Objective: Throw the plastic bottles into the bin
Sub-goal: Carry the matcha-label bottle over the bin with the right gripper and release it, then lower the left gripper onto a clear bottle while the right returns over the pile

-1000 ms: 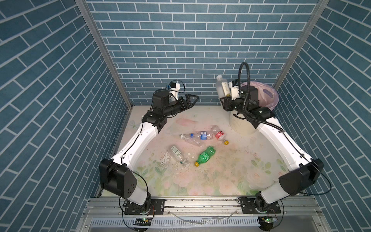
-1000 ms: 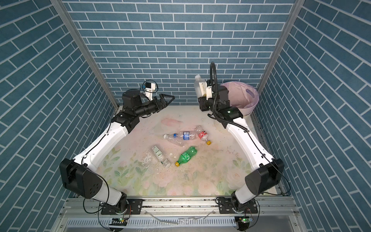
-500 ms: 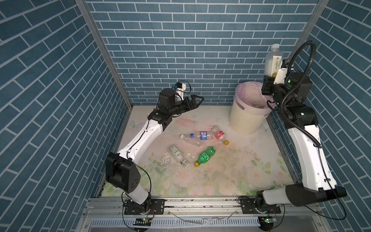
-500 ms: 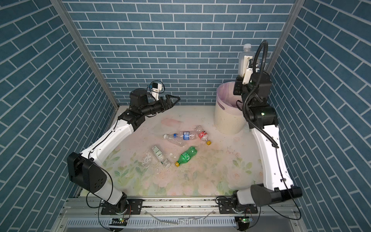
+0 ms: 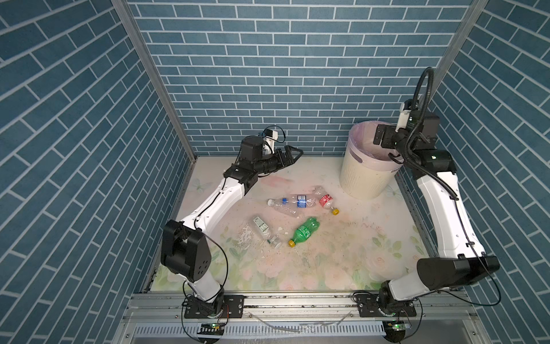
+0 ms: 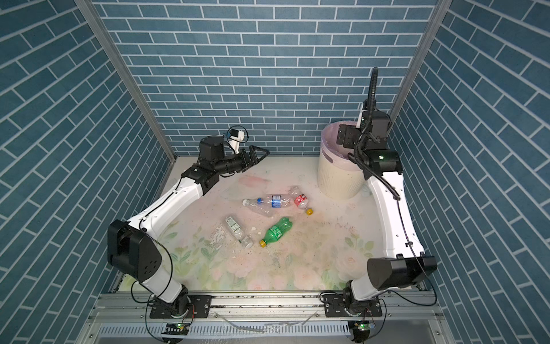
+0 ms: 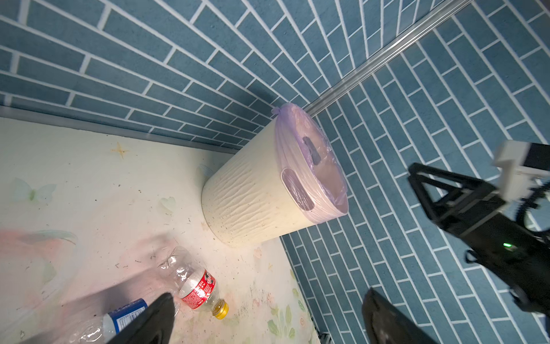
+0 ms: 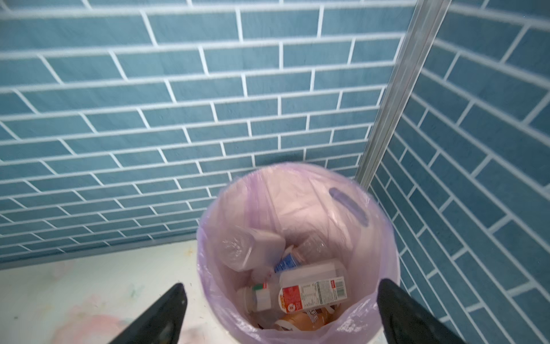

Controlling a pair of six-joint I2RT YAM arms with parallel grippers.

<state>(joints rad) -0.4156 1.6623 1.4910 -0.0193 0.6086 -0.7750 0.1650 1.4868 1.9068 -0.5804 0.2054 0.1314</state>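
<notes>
Since half a second ago the right gripper (image 8: 281,284) has come down from high in the far right corner to just above the bin (image 5: 363,178). The clear bottle it carried is gone from its grasp, and its fingers (image 8: 166,312) are spread wide with nothing between them. Directly below, inside the lilac liner (image 8: 297,208), a white-capped bottle (image 8: 297,293) with a red label lies on its side among other plastic bottles, a brown one (image 8: 300,323) beneath it. In both top views the right arm rises from its near right base, folds at a low black elbow (image 5: 455,269) and slants along the right wall toward the far side. Its wrist bends leftward over the bin's right rim. The left gripper (image 5: 293,153) is likewise released and empty, raised over the far left of the mat (image 5: 357,238). It points right toward the bin, well apart from it, on an arm stretched from the near left base. Mid-mat, nearer than that claw, lie a blue-labelled bottle (image 5: 300,201), a red-labelled bottle (image 5: 326,200), a green bottle (image 5: 305,231) and a clear bottle (image 5: 262,227).
</notes>
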